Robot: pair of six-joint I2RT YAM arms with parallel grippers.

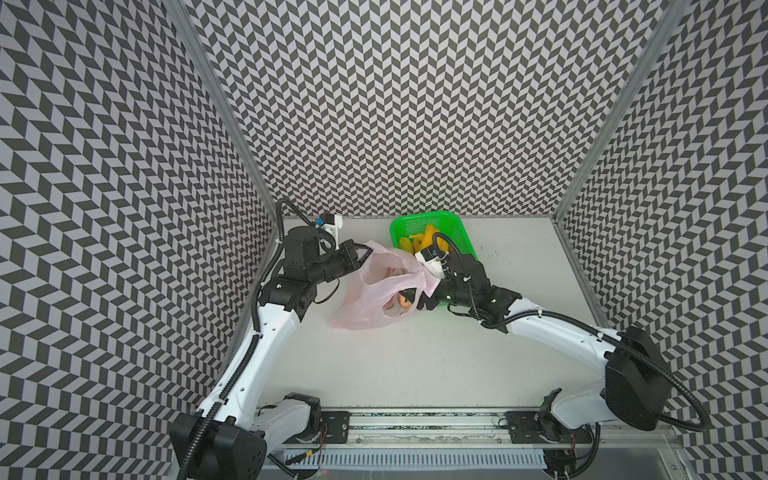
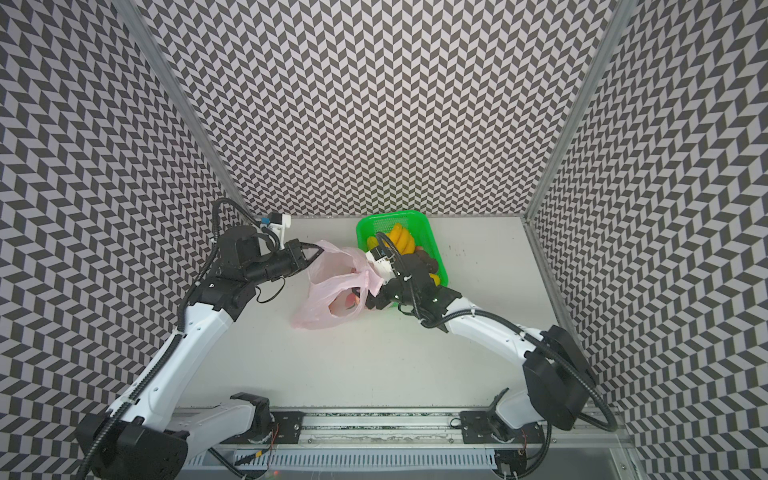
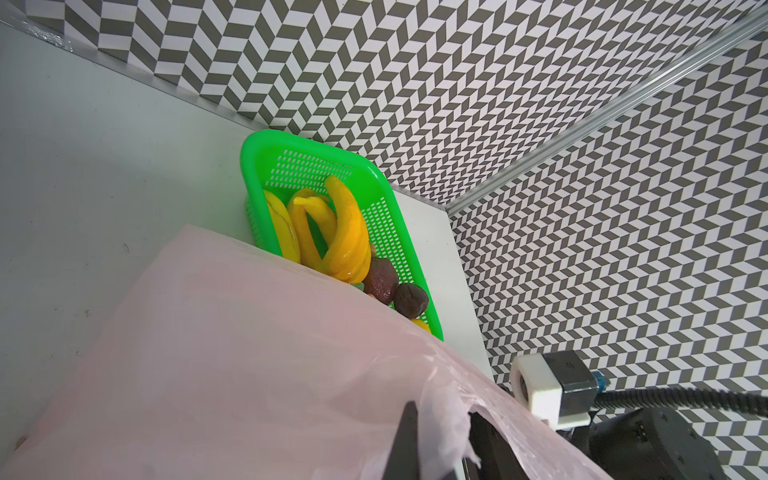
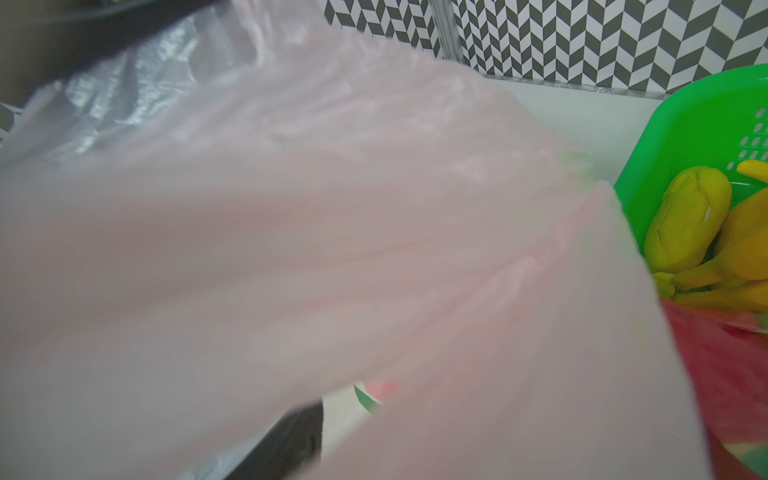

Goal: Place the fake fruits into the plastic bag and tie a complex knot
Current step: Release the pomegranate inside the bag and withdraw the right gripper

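The pale-pink plastic bag (image 1: 365, 299) (image 2: 324, 291) hangs from my left gripper with its mouth toward the right arm. My left gripper (image 1: 365, 252) (image 3: 440, 432) is shut on the bag's far rim and holds it up. My right gripper (image 1: 415, 297) (image 2: 368, 303) is at the bag's mouth, where an orange-pink fruit (image 1: 401, 302) lies inside. In the right wrist view the bag's film (image 4: 332, 249) covers the jaws, leaving only one dark finger (image 4: 291, 440) visible. Yellow bananas (image 1: 424, 241) (image 3: 349, 232) and two dark brown fruits (image 3: 380, 278) remain in the basket. No knot shows.
The green mesh basket (image 1: 419, 220) (image 3: 257, 141) stands at the back, right behind the right wrist and touching the bag's far side. A yellow lemon-like fruit (image 4: 685, 220) lies at its near end. Patterned walls close the table on three sides.
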